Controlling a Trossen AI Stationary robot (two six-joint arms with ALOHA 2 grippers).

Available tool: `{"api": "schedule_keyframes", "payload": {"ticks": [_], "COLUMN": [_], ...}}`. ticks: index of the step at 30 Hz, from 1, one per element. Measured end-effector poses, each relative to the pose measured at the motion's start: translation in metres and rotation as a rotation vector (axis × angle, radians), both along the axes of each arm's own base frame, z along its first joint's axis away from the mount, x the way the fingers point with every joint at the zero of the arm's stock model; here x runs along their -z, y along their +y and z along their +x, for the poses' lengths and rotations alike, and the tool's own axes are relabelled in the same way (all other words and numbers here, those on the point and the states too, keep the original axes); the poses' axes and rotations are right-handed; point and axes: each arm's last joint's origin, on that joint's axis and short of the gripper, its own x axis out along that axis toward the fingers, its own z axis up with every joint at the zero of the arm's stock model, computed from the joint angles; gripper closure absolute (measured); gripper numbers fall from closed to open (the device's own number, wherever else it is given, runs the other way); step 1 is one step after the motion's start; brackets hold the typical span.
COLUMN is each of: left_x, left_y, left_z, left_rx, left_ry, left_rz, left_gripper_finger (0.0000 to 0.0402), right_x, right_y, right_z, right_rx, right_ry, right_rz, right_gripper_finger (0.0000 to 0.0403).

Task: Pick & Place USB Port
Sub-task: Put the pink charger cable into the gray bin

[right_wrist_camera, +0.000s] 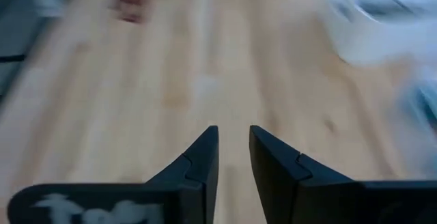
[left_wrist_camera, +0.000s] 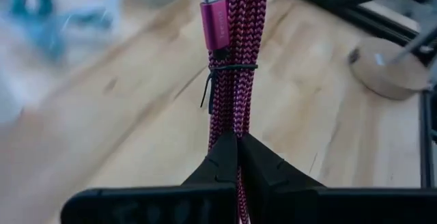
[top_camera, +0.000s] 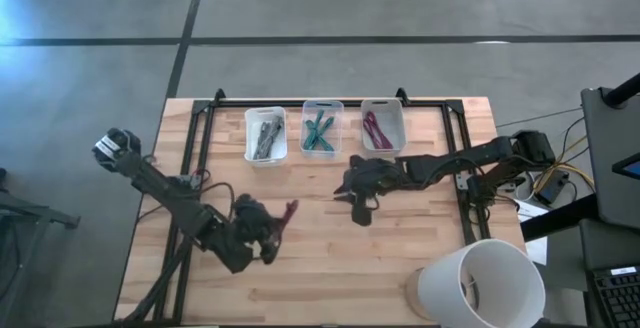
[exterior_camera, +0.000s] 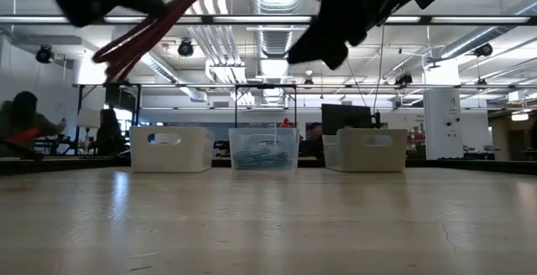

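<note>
The left claw (top_camera: 272,230) hung over the front-left part of the bench (top_camera: 330,268), its fingers (left_wrist_camera: 225,159) pinched together on a bundled red cable (left_wrist_camera: 232,60). The cable was braided, tied round with a thin black wire, and one metal plug end stood out past the tie. From the level of the bench top the cable was clearly lifted off the wood, slanting up with the claw. The right claw (top_camera: 358,208) hovered near the middle of the bench, just in front of the bins, its fingers (right_wrist_camera: 201,159) a little apart with nothing between them. Along the back edge stood two white bins with a clear one between them: the left bin (top_camera: 265,134) held dark cables, the middle bin (top_camera: 322,127) held teal ones, and the right bin (top_camera: 383,126) held red ones. A white cup (top_camera: 480,283) lay tipped near the front-right corner, beside a round wooden disc (left_wrist_camera: 389,63). People sat in the room beyond the bench.
</note>
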Motion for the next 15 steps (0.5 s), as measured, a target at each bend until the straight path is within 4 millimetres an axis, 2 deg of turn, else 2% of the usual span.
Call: {"api": "schedule_keyframes", "payload": {"ticks": [6, 11, 15], "left_x": [-0.020, -0.028, -0.033], "left_y": [0.007, 0.018, 0.027], "left_z": [0.020, 0.034, 0.043], "left_rx": [0.104, 0.141, 0.175], "left_ry": [-0.076, -0.122, -0.147], "left_rz": [0.158, 0.243, 0.274], "left_gripper_finger": [0.0399, 0.0400, 0.0399], "right_x": [-0.015, -0.024, -0.022], "right_y": [0.016, 0.021, 0.021], "right_z": [0.006, 0.009, 0.010], "right_rx": [-0.235, -0.289, -0.289], "right_ry": [-0.173, -0.259, -0.261], "right_rz": [0.010, -0.050, -0.051], "right_gripper_finger": [0.0313, 0.0302, 0.0287]}}
